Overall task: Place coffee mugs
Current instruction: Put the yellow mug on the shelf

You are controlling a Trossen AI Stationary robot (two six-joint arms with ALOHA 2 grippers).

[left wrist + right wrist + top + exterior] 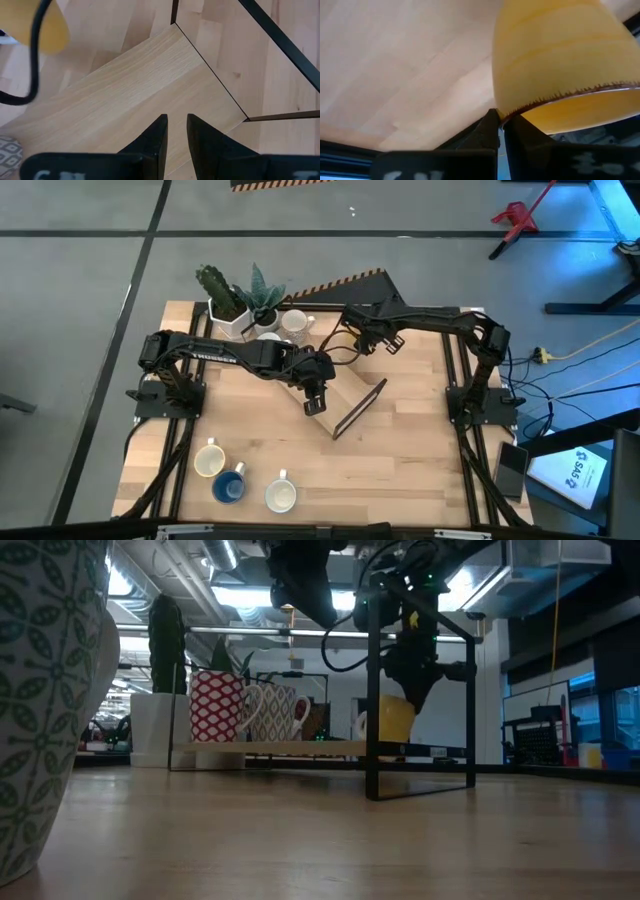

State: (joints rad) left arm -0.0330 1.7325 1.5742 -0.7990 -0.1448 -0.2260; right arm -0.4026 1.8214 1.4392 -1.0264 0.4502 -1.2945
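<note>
The wooden table [400, 430] is the biggest thing, made of pale planks with a smooth grain. On it stands a wooden tray [345, 395] with a thin black metal frame, flat and light like the table.

The left gripper [176, 131] hangs over the tray's bare wood. Its two dark pointed fingers are a little apart and hold nothing.

The right gripper [501, 125] is at the far side of the tray. Its fingers are pinched tight on the rim of a yellow mug [560, 65], which is smooth and shiny with a thin brown line along its edge. In the low view this mug [392, 720] sits low at the tray.

A mug with red dots [217, 706] and a patterned mug [275, 712] stand together on the tray.

Near the front edge of the table are a cream mug [208, 460], a round blue mug [229, 486] and a white mug [281, 496], close together.
</note>
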